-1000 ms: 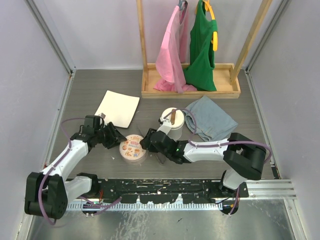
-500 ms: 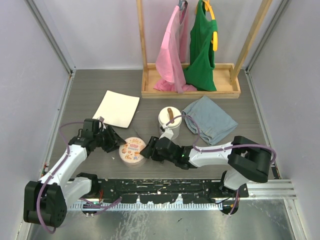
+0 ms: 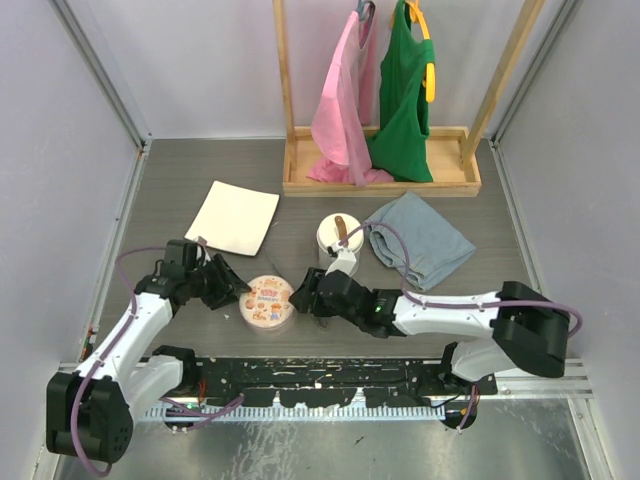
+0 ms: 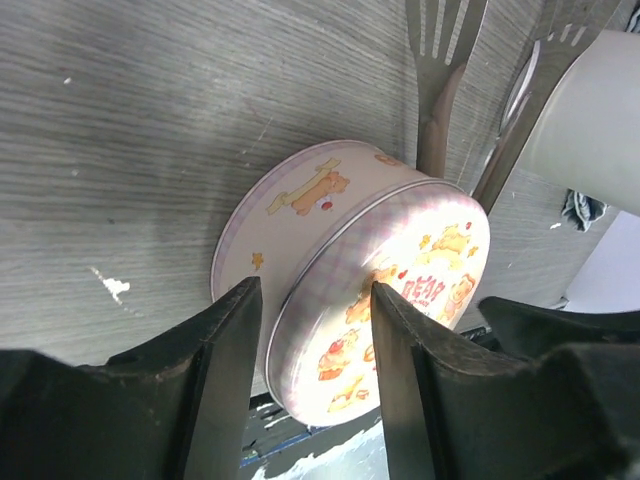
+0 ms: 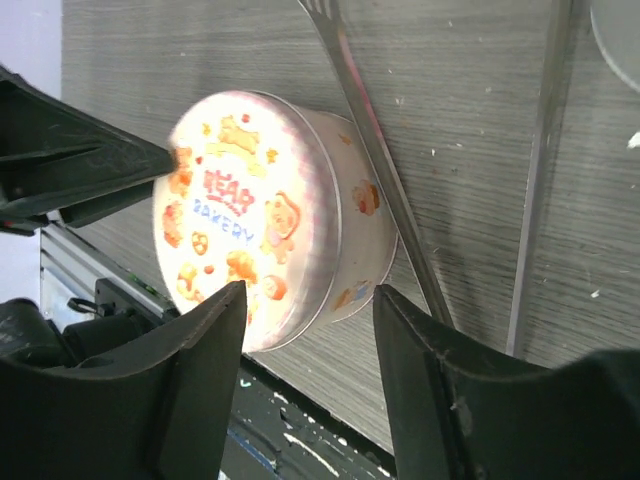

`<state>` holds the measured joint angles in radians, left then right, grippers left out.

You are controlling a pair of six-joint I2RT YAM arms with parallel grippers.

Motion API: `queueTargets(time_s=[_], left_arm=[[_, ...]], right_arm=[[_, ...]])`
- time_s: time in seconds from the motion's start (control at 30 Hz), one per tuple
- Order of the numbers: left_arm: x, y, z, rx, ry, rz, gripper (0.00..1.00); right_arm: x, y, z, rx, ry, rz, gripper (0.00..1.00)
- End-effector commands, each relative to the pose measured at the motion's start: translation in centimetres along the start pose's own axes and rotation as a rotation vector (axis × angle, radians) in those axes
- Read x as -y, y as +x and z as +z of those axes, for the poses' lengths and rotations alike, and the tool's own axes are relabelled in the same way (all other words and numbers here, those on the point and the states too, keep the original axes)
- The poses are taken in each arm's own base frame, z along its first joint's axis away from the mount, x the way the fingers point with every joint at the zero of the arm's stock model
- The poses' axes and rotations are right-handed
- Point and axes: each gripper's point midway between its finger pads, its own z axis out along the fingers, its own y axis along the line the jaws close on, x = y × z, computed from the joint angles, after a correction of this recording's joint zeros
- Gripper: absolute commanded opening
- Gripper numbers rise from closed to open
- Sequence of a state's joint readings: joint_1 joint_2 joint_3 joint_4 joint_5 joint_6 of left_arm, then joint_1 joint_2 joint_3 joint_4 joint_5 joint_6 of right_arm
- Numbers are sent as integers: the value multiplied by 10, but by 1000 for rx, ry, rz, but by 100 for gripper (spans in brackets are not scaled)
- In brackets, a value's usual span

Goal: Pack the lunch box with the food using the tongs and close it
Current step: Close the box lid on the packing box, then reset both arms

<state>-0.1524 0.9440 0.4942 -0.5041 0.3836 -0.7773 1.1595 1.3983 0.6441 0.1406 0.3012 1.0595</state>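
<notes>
Lidded lunch box (image 3: 268, 300) sits at near-centre, flanked by left gripper (image 3: 234, 288) on its left and right gripper (image 3: 301, 296) on its right. Both jaws are held apart, nothing clamped. The tongs (image 4: 441, 70) are laid just beyond it.

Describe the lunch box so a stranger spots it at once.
On the grey table, between the left end effector and right end effector, sits the lunch box. It is a round pink tin with cartoon bears on its lid; the white cup behind is plain.

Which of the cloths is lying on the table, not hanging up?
The grey-blue cloth, crumpled on the table. The pink garment and green garment hang on the wooden rack.
</notes>
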Motion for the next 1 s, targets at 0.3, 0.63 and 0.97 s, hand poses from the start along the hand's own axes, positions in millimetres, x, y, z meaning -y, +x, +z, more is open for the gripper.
queueTargets(time_s=[0.3,0.63,0.97], left_arm=[[51,-60,-88,310,-19,144,80],[76,-127,-195,692,-185,290,98],[103,-162,-272,885,-284,370,98]], right_arm=[[-59,-112,-125,307,-172,-334,71],[4,-285,-222,731,446,-633,100],[71,-383,-299,790,523,-281,100]])
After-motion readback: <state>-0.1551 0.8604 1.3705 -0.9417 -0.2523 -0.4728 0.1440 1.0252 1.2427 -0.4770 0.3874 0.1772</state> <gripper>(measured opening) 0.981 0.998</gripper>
